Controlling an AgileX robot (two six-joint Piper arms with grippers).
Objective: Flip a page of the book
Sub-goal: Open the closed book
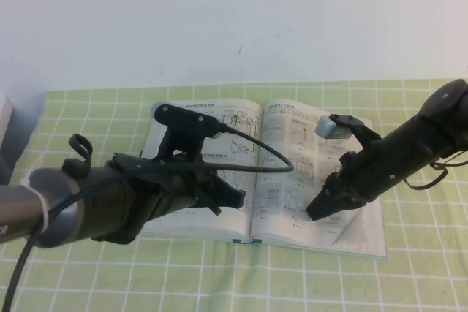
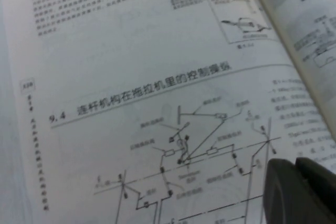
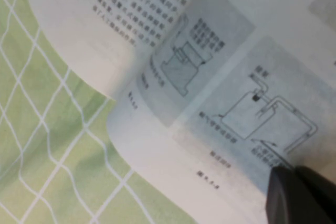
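Right gripper [image 1: 322, 211] is closed just over the lower middle of the right-hand page [image 3: 157, 145], whose edge curls off the green checked cloth [image 1: 88, 275]. Left gripper [image 1: 232, 196] hovers over the open book [image 1: 219, 223], fingers' state unclear.

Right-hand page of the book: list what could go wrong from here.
1. The right gripper is shut at the right-hand page, whose corner already curls off the table; a fast pull could crease or tear the thin paper.
2. Whether it will pinch one leaf or several cannot be told, so extra pages may turn.
3. The left gripper hovers low over the book near the middle; the swinging page could catch on it.
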